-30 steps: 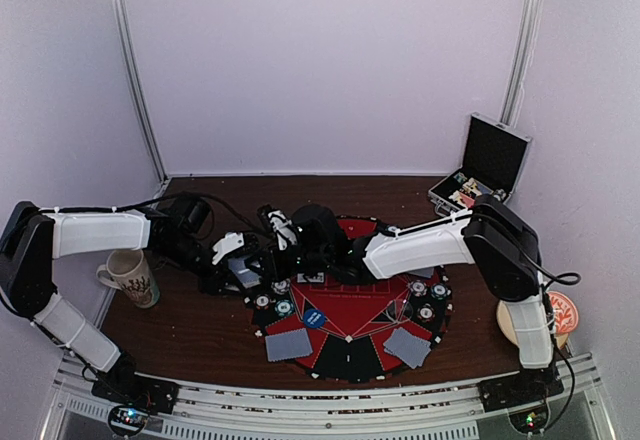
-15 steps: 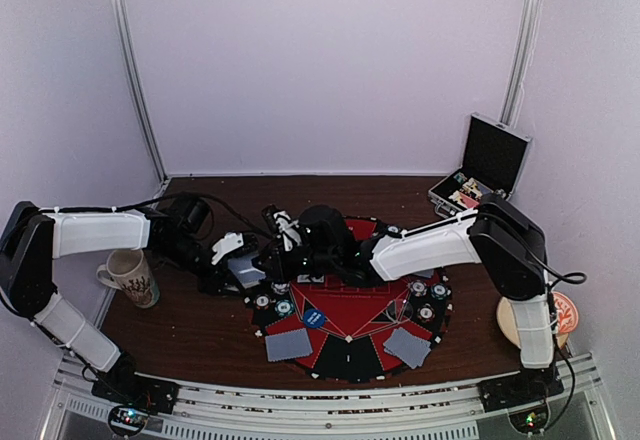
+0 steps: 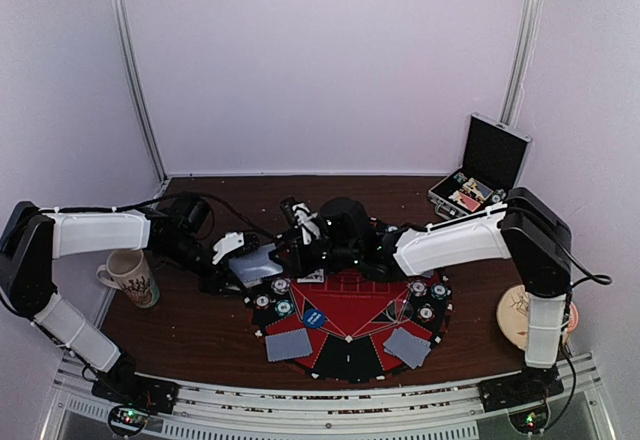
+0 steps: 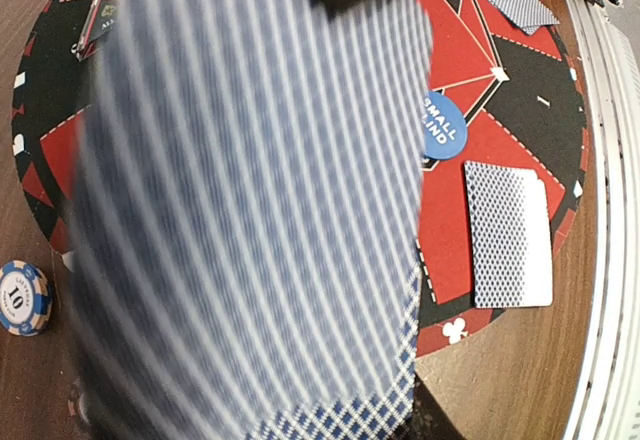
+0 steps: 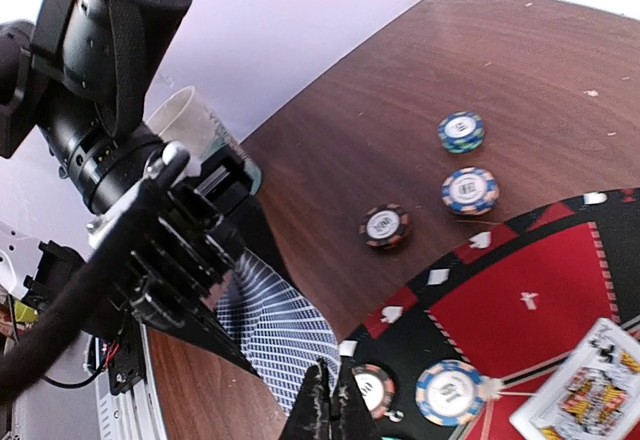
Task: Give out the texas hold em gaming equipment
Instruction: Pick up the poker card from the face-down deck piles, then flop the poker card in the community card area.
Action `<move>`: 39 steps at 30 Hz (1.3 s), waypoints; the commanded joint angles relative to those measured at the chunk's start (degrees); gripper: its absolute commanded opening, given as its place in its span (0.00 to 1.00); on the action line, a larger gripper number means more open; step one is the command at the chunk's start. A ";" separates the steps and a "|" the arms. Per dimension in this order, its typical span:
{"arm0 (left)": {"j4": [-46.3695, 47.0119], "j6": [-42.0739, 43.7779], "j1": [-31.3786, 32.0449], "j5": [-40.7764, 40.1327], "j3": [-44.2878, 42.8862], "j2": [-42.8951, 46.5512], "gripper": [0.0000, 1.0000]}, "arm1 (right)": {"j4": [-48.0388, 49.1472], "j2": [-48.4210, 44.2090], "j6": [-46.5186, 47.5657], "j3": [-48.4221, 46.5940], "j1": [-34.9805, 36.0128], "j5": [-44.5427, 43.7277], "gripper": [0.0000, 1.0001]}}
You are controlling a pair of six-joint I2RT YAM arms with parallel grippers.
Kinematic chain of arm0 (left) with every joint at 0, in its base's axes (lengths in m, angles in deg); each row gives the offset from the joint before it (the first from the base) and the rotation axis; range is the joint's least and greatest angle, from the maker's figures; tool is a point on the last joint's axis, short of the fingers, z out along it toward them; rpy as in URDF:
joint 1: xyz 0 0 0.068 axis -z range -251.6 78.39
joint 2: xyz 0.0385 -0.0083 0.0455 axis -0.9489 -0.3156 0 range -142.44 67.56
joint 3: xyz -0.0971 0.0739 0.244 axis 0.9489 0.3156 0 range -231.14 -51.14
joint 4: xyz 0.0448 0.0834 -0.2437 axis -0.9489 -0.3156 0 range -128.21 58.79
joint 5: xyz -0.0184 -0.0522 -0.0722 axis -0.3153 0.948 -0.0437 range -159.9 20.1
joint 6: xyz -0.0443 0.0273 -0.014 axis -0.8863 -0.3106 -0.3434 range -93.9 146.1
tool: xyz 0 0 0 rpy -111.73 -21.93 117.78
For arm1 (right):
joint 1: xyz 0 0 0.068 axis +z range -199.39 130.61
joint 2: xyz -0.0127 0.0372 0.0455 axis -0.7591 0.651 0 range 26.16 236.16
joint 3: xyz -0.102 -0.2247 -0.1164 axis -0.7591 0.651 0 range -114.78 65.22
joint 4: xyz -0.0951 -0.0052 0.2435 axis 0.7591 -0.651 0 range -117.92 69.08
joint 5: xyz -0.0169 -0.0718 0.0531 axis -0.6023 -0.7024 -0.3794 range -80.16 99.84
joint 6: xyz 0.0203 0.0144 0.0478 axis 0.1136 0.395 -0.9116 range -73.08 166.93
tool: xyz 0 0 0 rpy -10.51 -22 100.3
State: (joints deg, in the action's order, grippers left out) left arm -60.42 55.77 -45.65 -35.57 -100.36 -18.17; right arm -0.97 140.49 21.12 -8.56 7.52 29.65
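At centre left of the overhead view, the left gripper (image 3: 236,260) has its jaws clamped on a deck of cards (image 3: 258,264). The right gripper (image 3: 298,232) is just to its right. Its jaws are pressed together at the edge of the top card (image 4: 250,180) and appear to pinch it. Lower in the frame, two card piles (image 3: 288,344), a blue disc (image 3: 314,317) and chips (image 3: 283,307) lie on the round red and black mat (image 3: 350,298). Other chips rest on the brown surface (image 3: 190,330) off the mat's edge. A mug (image 3: 130,277) stands at far left, and an open case (image 3: 480,170) sits at upper right.
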 commanded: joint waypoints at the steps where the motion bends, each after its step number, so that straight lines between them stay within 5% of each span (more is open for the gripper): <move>1: 0.29 0.35 -0.30 0.15 -0.96 0.85 0.35 | 0.08 -5.72 1.47 3.63 -1.94 -2.17 0.00; 7: 0.25 0.14 -0.32 -0.27 -1.06 0.70 0.35 | -3.07 -9.31 4.14 5.65 -2.08 -6.03 0.00; 19: 0.56 -0.40 -0.29 -0.87 -1.06 0.81 0.35 | -22.66 -18.71 20.05 6.36 -1.87 -37.82 0.00; 30: 0.74 -0.67 -0.31 -1.33 -1.05 0.92 0.35 | -24.51 -14.07 40.42 6.14 2.00 -56.56 0.00; 39: 0.82 -0.64 -0.34 -1.36 -1.03 0.87 0.35 | -22.18 -5.15 50.31 4.87 4.74 -62.01 0.00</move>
State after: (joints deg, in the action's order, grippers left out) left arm -60.66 55.66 -45.69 -36.95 -100.36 -18.17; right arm -24.32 132.29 65.97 -1.94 11.28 -27.70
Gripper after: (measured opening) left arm 0.370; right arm 0.007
